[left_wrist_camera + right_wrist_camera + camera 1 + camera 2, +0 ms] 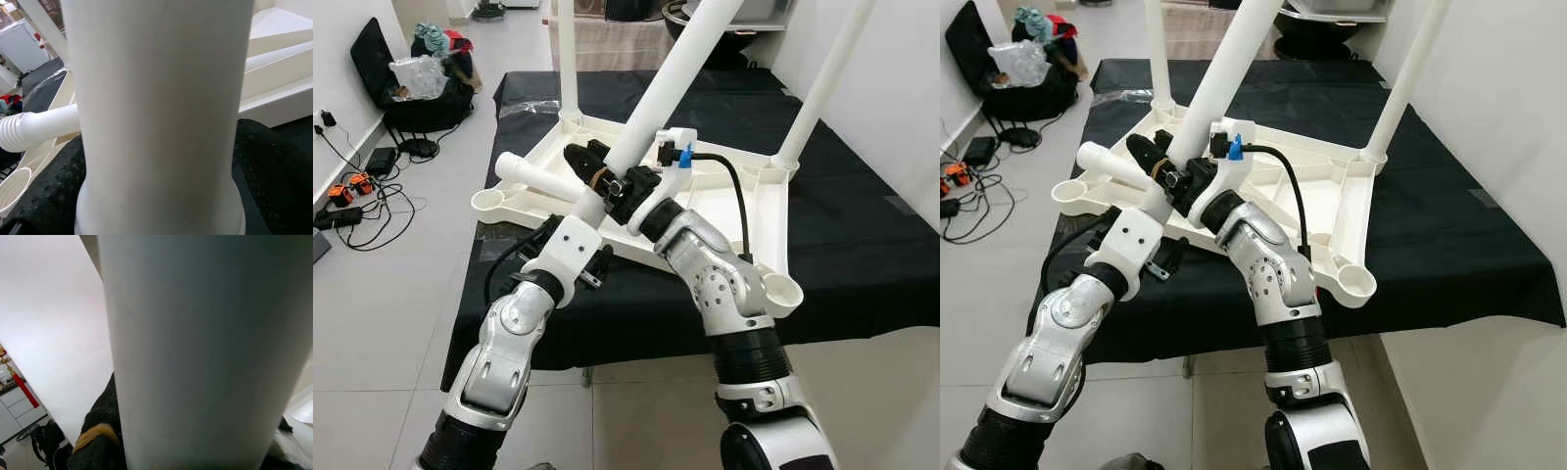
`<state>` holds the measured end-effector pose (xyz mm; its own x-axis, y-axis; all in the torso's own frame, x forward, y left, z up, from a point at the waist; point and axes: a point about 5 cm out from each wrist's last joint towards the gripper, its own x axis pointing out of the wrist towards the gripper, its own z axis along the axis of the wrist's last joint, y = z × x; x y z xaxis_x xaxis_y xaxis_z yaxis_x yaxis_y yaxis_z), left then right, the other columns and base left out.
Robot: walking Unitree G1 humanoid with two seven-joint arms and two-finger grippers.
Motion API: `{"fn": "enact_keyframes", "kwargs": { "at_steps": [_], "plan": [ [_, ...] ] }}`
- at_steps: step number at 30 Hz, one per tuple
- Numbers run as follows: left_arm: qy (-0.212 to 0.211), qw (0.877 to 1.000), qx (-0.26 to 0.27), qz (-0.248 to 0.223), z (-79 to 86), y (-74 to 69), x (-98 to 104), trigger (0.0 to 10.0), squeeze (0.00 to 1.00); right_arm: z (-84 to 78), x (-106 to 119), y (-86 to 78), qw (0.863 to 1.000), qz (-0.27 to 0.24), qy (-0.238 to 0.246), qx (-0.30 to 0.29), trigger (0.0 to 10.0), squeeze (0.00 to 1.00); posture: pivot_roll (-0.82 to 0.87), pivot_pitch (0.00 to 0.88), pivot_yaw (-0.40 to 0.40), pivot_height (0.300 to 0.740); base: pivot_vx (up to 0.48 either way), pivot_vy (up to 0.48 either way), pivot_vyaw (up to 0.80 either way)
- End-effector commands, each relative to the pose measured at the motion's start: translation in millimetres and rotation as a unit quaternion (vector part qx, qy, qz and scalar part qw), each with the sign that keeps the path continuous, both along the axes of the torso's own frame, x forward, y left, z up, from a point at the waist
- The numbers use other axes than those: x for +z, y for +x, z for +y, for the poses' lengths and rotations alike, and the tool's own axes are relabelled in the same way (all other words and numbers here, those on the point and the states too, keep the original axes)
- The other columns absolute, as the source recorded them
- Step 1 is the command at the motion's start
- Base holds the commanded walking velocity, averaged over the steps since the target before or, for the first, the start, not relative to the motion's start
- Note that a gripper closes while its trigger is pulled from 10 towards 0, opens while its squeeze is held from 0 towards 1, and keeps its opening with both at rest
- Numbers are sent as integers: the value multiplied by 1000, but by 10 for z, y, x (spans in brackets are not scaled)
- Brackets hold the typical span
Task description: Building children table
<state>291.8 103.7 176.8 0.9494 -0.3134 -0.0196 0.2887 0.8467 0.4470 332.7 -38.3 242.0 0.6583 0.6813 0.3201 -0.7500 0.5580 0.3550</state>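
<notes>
Both hands, left hand (592, 162) and right hand (625, 184), clamp the tilted leg (656, 108); the left wrist view reveals a loose leg (41, 128).

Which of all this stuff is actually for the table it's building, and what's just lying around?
For the job: upturned white tabletop; two fitted legs; tilted leg clamped by left gripper and right gripper; loose leg.

Lying about: bags; floor cables.

A black cloth (862, 225) is spread over the work surface. Cables (367, 211) and orange-black items (347, 186) are scattered on the tiled floor (401, 323), beside a black bag (421, 103).
</notes>
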Motion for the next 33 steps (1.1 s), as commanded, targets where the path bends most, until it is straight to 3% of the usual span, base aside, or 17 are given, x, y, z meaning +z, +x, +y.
{"fn": "enact_keyframes", "kwargs": {
  "at_steps": [1,2,3,11,15,21,23,25,27,28,32,33],
  "plan": [
    [6,1000,-4,4,-6,12,-7,10000,659,25,89,3,1000,-17,5,-1,0,0,25,56,-46,740,0,0,0],
    [6,1000,-4,4,-6,12,-7,10000,659,25,89,3,1000,-17,5,-1,0,0,25,56,-46,740,0,0,0],
    [5,1000,3,3,16,19,-3,10000,0,13,88,14,1000,-17,5,-5,0,0,25,54,-47,740,0,0,0],
    [12,1000,14,-1,94,34,6,10000,0,-31,88,52,999,-19,2,-27,0,0,26,54,-47,740,0,0,0],
    [9,1000,20,5,169,21,-16,10000,0,-180,119,176,995,-16,6,-102,0,0,30,54,-45,740,0,0,0],
    [1,1000,14,7,132,-1,-19,10000,0,-282,131,245,988,-13,8,-151,0,0,30,54,-45,740,0,0,0],
    [-2,1000,10,9,111,-11,-24,10000,0,-349,133,278,982,-13,4,-186,0,0,30,56,-48,740,0,0,0],
    [-7,1000,10,13,90,-36,-41,10000,0,-504,141,345,967,-18,-14,-253,0,0,30,51,-47,740,0,0,0],
    [-9,1000,12,14,88,-44,-48,10000,0,-552,145,360,961,-23,-25,-273,0,0,30,51,-47,740,0,0,0],
    [-8,1000,18,9,100,-67,-52,10000,0,-605,140,360,956,-36,-47,-288,10000,0,30,44,-49,740,0,0,0],
    [-11,1000,24,2,111,-88,-46,10000,0,-642,132,351,952,-49,-70,-295,10000,0,33,40,-53,740,0,0,0],
    [-29,999,31,-10,124,-111,-12,10000,0,-682,107,319,950,-62,-86,-293,10000,0,34,39,-54,740,0,0,0]
  ]
}}
